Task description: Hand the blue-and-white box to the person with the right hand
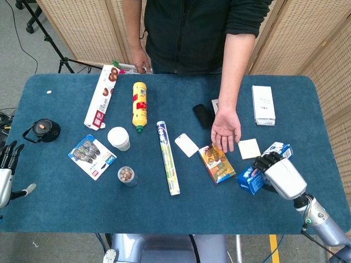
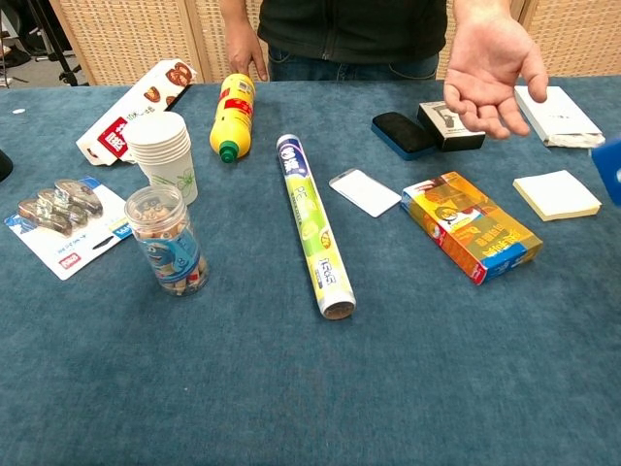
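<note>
A blue carpet is covering the desk (image 1: 66, 208), with wicker screens (image 1: 82, 27) standing behind the person (image 1: 192, 33). My right hand (image 1: 282, 175) is gripping the blue-and-white box (image 1: 253, 176), fingers (image 1: 266, 160) wrapping over its top, holding it near the desk's right edge, just below the person's open palm (image 1: 226, 129). My left hand (image 1: 6, 170) is hanging at the desk's left edge, fingers spread, holding nothing.

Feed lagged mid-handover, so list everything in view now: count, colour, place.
blue-and-white box: 1, gripped, right
orange box: 1, centre-right
foil roll: 1, white-green, centre
yellow bottle: 1, back centre
snack box: 1, white-red, back left
paper cups: 1 stack, white
clear jar: 1, front left
blister pack: 1, left
flask: 1, black, far left
white card: 1, centre
black case: 1
sticky notes: 1 pad, pale yellow
white box: 1, back right
person's hand: open, palm up
left hand: idle, left edge
right hand: holds box
</note>
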Controlling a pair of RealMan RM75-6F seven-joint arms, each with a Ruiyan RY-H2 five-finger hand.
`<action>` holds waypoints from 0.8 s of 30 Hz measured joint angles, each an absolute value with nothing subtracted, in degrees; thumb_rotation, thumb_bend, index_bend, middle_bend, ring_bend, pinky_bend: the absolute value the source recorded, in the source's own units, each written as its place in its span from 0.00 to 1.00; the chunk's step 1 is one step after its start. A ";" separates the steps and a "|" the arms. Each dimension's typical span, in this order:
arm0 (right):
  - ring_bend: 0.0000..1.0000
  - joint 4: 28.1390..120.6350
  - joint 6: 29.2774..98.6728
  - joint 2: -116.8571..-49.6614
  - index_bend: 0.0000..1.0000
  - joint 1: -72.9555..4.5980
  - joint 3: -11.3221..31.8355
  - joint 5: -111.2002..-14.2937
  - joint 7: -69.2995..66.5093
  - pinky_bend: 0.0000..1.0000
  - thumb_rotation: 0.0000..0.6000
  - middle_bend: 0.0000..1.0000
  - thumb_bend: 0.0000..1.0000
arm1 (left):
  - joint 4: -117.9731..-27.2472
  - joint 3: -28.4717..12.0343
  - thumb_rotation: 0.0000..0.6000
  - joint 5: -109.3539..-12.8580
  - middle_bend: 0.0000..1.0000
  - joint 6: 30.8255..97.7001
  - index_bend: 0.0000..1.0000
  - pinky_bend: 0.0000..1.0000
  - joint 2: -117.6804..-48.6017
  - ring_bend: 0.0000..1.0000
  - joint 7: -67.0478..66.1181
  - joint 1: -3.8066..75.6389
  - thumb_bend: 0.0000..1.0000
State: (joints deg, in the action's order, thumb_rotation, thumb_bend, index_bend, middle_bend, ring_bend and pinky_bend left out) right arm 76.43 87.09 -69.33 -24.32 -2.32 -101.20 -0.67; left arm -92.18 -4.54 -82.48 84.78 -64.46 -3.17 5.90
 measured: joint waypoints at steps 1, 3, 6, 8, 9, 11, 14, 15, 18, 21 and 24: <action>0.61 79.82 85.97 -68.06 0.70 -24.51 -1.57 -99.63 1.14 0.44 1.00 0.72 0.91 | -92.32 -4.55 1.00 -82.31 0.00 84.62 0.00 0.01 -64.27 0.00 -3.02 5.91 0.00; 0.61 87.79 83.51 -65.27 0.70 -25.02 0.38 -95.63 5.92 0.44 1.00 0.72 0.92 | -92.55 -4.56 1.00 -82.19 0.00 84.46 0.00 0.01 -63.98 0.00 -2.80 5.94 0.00; 0.62 97.75 80.42 -62.20 0.71 -25.92 3.24 -89.31 13.18 0.44 1.00 0.72 0.93 | -92.70 -4.48 1.00 -82.47 0.00 84.48 0.00 0.01 -63.84 0.00 -2.66 5.96 0.00; 0.62 104.21 78.14 -60.46 0.71 -26.86 5.49 -83.44 19.26 0.44 1.00 0.73 0.93 | -92.74 -4.43 1.00 -82.47 0.00 84.44 0.00 0.01 -63.85 0.00 -2.85 5.97 0.00; 0.62 106.91 76.95 -59.76 0.71 -27.50 6.74 -79.96 22.61 0.44 1.00 0.73 0.94 | -92.75 -4.42 1.00 -82.40 0.00 84.35 0.00 0.01 -63.86 0.00 -2.90 5.99 0.00; 0.62 110.06 75.42 -59.06 0.71 -28.61 8.51 -74.82 27.37 0.44 1.00 0.73 0.95 | -92.77 -4.42 1.00 -82.10 0.00 84.07 0.00 0.01 -63.86 0.00 -2.99 6.03 0.00; 0.62 114.43 73.97 -59.12 0.71 -31.12 11.02 -66.48 35.39 0.44 1.00 0.73 0.96 | -92.82 -4.61 1.00 -81.22 0.00 83.53 0.00 0.01 -63.81 0.00 -3.24 6.17 0.00; 0.62 115.79 73.75 -59.62 0.71 -32.39 11.91 -63.29 38.83 0.44 1.00 0.73 0.96 | -92.83 -4.65 1.00 -81.04 0.00 83.38 0.00 0.01 -63.80 0.00 -3.39 6.22 0.00; 0.62 117.97 73.66 -61.71 0.71 -35.79 13.88 -56.44 46.35 0.44 1.00 0.73 0.96 | -92.90 -4.71 1.00 -80.71 0.00 83.05 0.00 0.01 -63.80 0.00 -3.72 6.34 0.00; 0.63 118.97 74.42 -65.46 0.71 -39.89 15.85 -49.64 53.18 0.44 1.00 0.74 0.96 | -92.97 -4.78 1.00 -80.16 0.00 82.76 0.00 0.01 -63.78 0.00 -3.79 6.38 0.00; 0.64 119.38 77.48 -70.02 0.71 -43.80 17.76 -43.06 59.22 0.44 1.00 0.74 0.98 | -92.97 -4.91 1.00 -79.73 0.00 82.50 0.00 0.01 -63.75 0.00 -3.83 6.45 0.00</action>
